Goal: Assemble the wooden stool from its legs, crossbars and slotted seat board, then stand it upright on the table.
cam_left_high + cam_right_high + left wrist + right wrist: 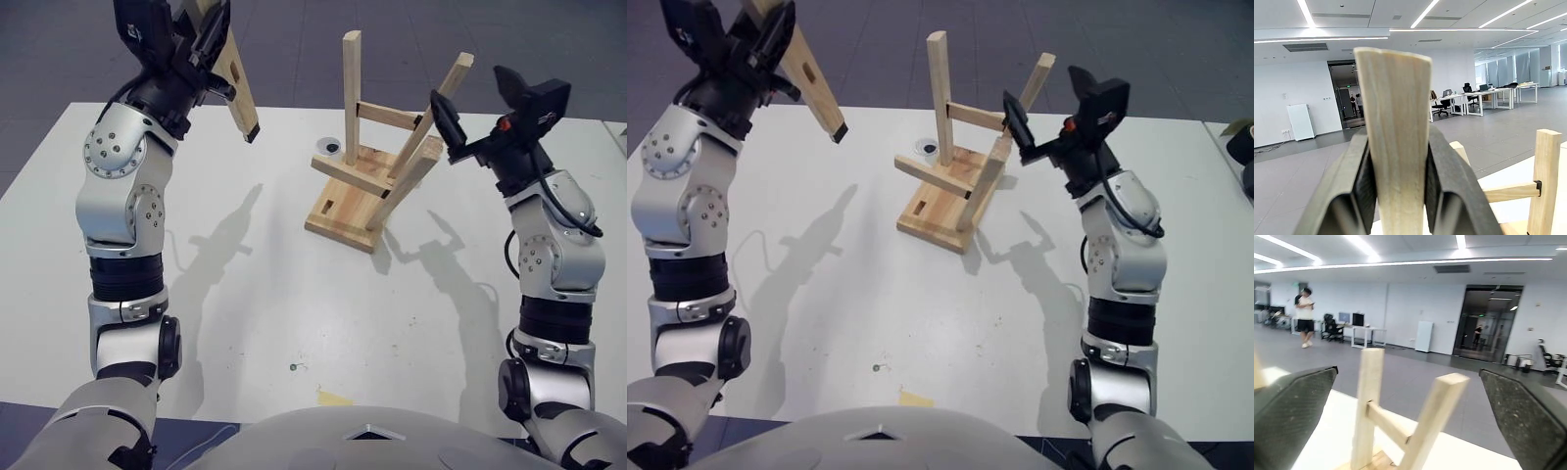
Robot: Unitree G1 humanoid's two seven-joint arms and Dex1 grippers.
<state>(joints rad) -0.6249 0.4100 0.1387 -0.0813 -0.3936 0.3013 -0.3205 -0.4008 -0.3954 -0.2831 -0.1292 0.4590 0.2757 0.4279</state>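
The left tool [208, 47] is being held high over the far left part of the white desk [284, 294], and it is gripping a loose wooden leg [238, 93] firmly between its two dark pads [1364, 191]. The leg is slanting down and towards the middle of the desk, its lower end hanging in the air well apart from the rest of the stool, with a small cut slot showing on one face. The partly built stool is sitting upside down near the far middle of the desk, its slotted seat board [338, 213] lying against the desk and its fitted legs pointing upwards. One leg [351, 93] is standing close to upright, while a slanted leg [458, 70] is leaning over to the right, and a crossbar [387, 115] is joining the two. The right tool [482, 110] is hovering at the right side of the stool with its fingers spread wide and nothing between them gripped; one finger [446, 119] is sitting just beside the upper part of the slanted leg, though contact cannot be told. A small round object [329, 149] is lying on the desk just behind the seat board, and a yellowish scrap [333, 398] is lying near the desk's front edge.
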